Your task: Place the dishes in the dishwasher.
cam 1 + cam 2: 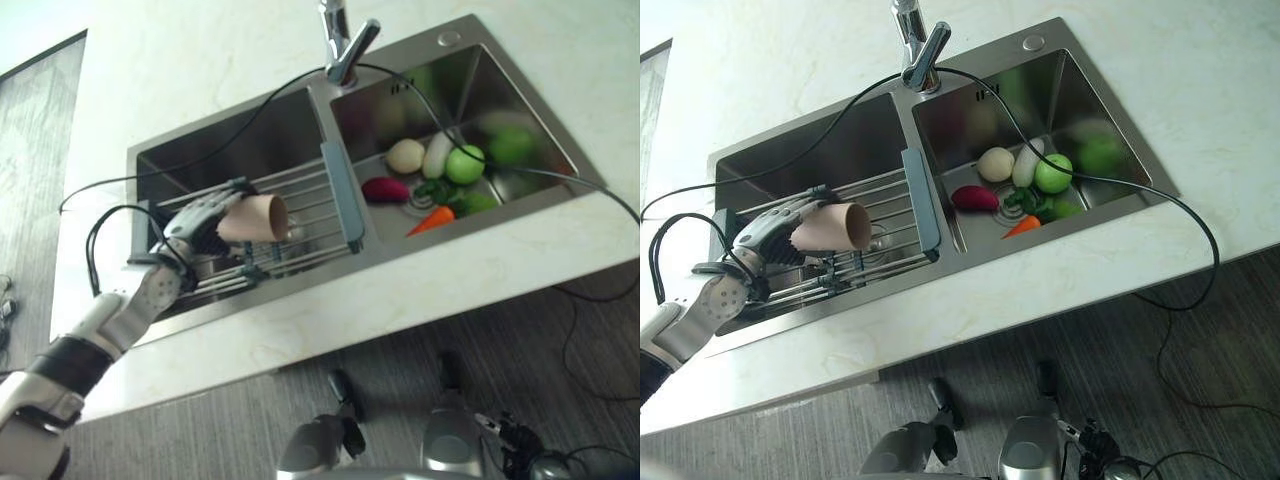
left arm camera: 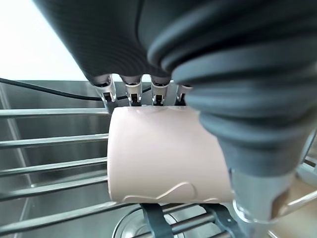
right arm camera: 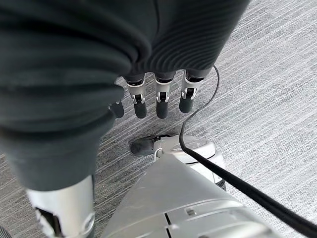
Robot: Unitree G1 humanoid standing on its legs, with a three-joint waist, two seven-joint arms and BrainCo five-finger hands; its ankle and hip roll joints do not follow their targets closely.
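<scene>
A pale beige cup (image 1: 255, 218) lies on its side within my open left hand (image 1: 195, 225), its mouth facing right. The fingers (image 2: 131, 91) are spread around the cup (image 2: 163, 153), not yet gripping it. The cup rests on a wire dish rack (image 1: 312, 212) that spans the left basin of a steel double sink (image 1: 240, 140). Below the counter, my right hand (image 3: 162, 101) hangs with relaxed fingers over the grey floor and holds nothing.
The right basin holds vegetables: a potato (image 1: 405, 155), a green apple (image 1: 464, 164), a purple piece (image 1: 384, 189) and a carrot (image 1: 432, 220). A faucet (image 1: 342, 42) stands behind the divider. White marble counter (image 1: 420, 285) surrounds the sink.
</scene>
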